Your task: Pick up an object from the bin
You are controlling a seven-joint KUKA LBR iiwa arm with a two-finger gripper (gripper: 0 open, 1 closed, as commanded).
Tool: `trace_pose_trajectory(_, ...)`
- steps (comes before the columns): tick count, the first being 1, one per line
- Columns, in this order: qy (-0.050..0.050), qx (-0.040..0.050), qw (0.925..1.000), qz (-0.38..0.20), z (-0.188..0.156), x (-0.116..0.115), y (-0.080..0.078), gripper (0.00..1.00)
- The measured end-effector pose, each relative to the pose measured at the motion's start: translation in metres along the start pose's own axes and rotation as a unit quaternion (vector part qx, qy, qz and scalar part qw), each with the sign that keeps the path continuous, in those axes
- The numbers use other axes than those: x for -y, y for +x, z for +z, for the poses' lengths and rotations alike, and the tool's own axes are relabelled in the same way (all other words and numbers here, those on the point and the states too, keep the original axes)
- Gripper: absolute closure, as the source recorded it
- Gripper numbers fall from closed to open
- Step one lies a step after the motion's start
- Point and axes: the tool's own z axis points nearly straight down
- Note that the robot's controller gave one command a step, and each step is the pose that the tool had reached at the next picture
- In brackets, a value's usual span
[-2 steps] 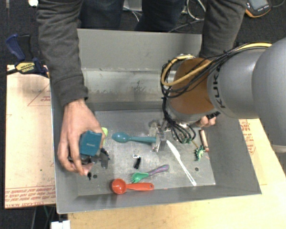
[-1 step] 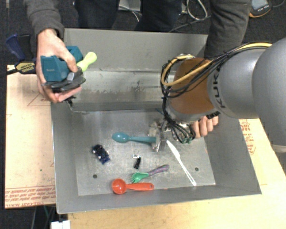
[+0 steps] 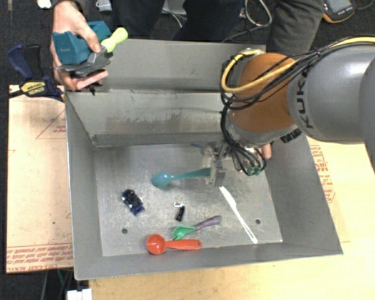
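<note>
My gripper (image 3: 215, 169) hangs low in the middle right of the bin, under the orange wrist cover. Its fingers stand close together on the handle end of a teal plastic spoon (image 3: 169, 179). The spoon's bowl points left, and its handle runs right into the fingers. A thin white stick (image 3: 239, 214) lies slanted on the floor just below and right of the gripper. A small black piece (image 3: 180, 212) lies lower left of it.
Near the front wall lie a red-orange spoon (image 3: 169, 244) and a green and purple spoon (image 3: 197, 226). A small dark blue thing (image 3: 132, 201) sits at the left. A person's hand (image 3: 75, 24) holds a teal tool over the back left corner.
</note>
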Motion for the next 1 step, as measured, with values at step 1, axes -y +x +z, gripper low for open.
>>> trace_pose_trajectory(1,0.000,0.0035,1.0000,-0.003,0.0193,-0.0030,-0.0018,1.00)
